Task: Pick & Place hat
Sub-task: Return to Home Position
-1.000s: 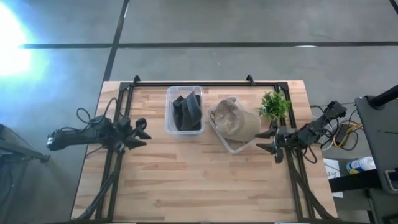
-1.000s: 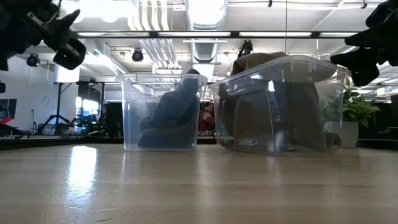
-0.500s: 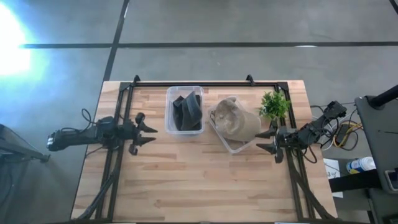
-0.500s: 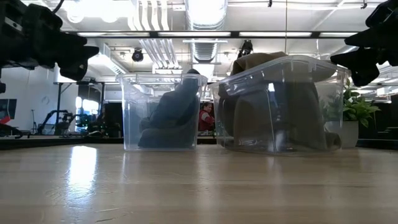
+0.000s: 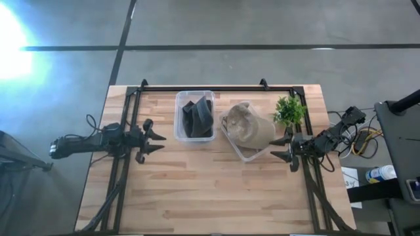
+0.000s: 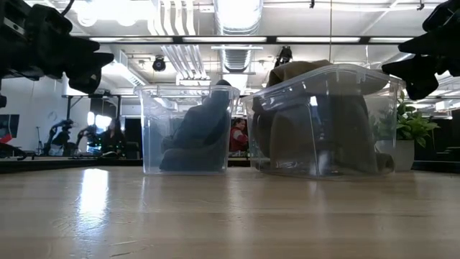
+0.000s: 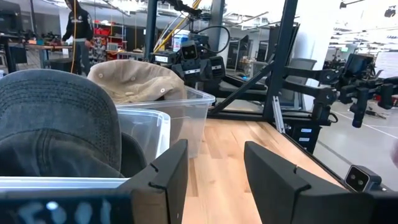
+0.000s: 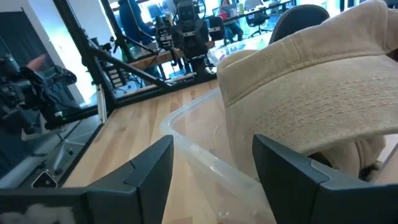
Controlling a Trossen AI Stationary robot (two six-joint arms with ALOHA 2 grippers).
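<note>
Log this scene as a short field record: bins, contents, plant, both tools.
left bin: clear, holds black hat
right bin: clear, askew, brown hat rising above rim
plant: potted, beside right bin
left tool: open, empty, above table, apart from left bin
right tool: open, empty, near right bin's corner

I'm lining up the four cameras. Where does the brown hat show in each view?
High view: brown hat right of centre, beside the plant.
Low view: brown hat humped above the clear bin.
Left wrist view: brown hat beyond the black hat.
Right wrist view: brown hat close up, overhanging the clear bin.
Shared landmark: that clear bin.
</note>
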